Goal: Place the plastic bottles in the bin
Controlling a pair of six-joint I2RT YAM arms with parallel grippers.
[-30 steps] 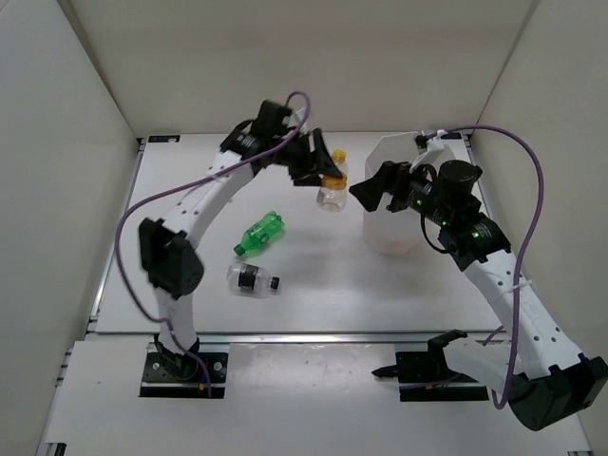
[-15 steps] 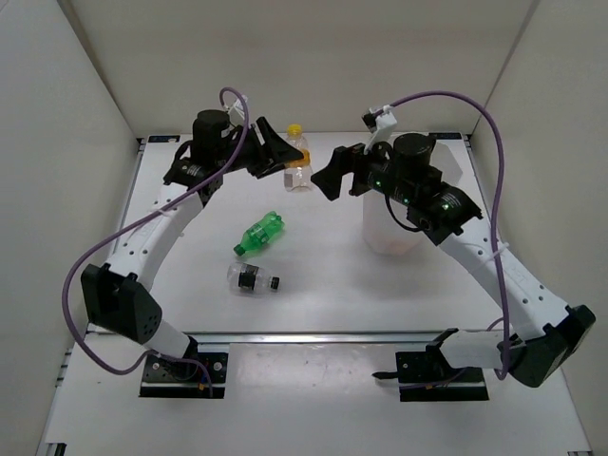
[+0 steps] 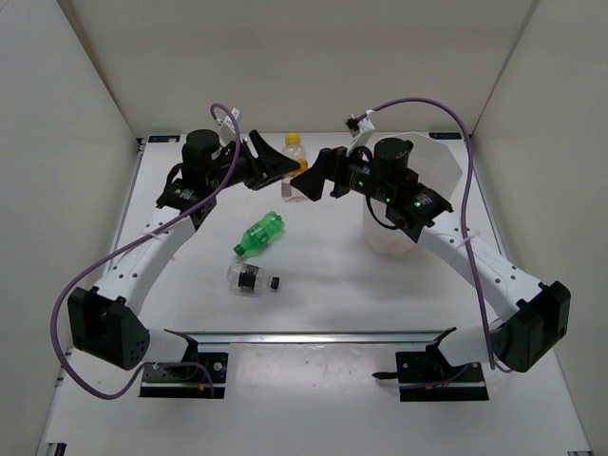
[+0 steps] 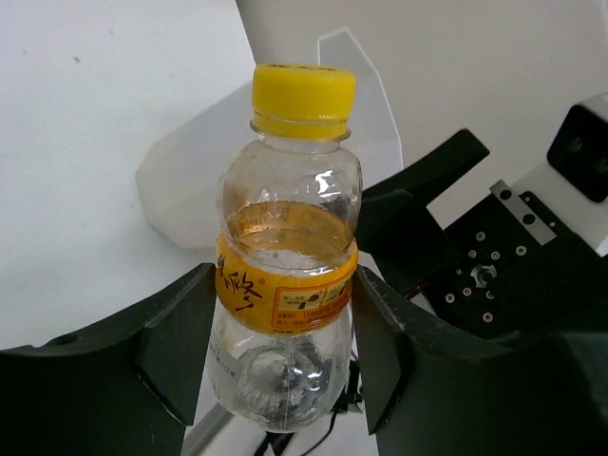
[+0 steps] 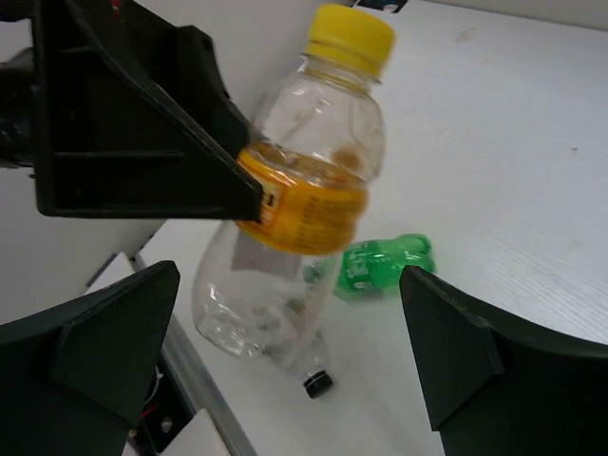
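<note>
White table (image 3: 323, 285) spread under everything, a metal rail (image 3: 313, 336) running along its near edge. Plain pale walls (image 3: 304, 66) box it in at the back and both sides.

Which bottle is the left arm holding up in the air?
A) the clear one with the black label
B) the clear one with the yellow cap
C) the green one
B: the left gripper is clamped on the yellow-capped bottle at its orange label, while the green bottle and the black-labelled bottle lie on the table.

left end effector (image 4: 282, 356) clamping upright yellow-capped bottle (image 4: 288, 256)
</note>
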